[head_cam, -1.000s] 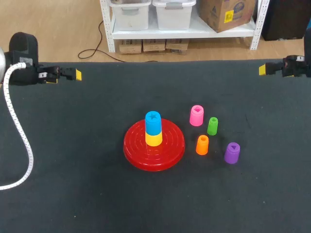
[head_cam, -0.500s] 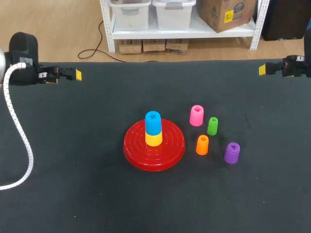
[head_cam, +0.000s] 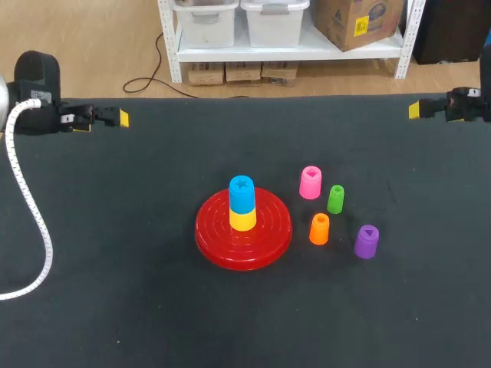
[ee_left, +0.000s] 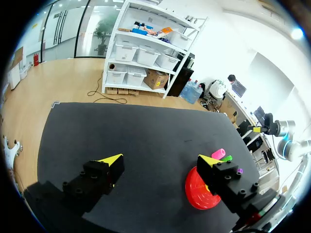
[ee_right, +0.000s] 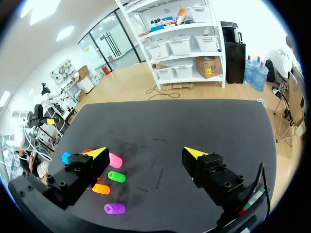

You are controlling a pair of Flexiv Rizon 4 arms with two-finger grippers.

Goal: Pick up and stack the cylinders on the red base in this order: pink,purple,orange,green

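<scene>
The red base (head_cam: pixel 270 230) lies near the table's middle and carries a blue cylinder (head_cam: pixel 242 192) on top of a yellow one (head_cam: pixel 242 219). To its right stand the pink (head_cam: pixel 310 182), green (head_cam: pixel 335 198), orange (head_cam: pixel 319 228) and purple (head_cam: pixel 366 241) cylinders, each apart from the others. My left gripper (head_cam: pixel 123 119) hovers at the far left corner, open and empty (ee_left: pixel 160 159). My right gripper (head_cam: pixel 414 110) is at the far right corner, also open with nothing in it (ee_right: pixel 146 152). Ahead of it I see the pink (ee_right: pixel 115 159), green (ee_right: pixel 116 176), orange (ee_right: pixel 101 189) and purple (ee_right: pixel 114 208) cylinders.
A white cable (head_cam: pixel 31 207) from my left arm hangs over the table's left side. The dark table top (head_cam: pixel 153 307) stretches wide around the base and the cylinders, with its far edge just behind both grippers.
</scene>
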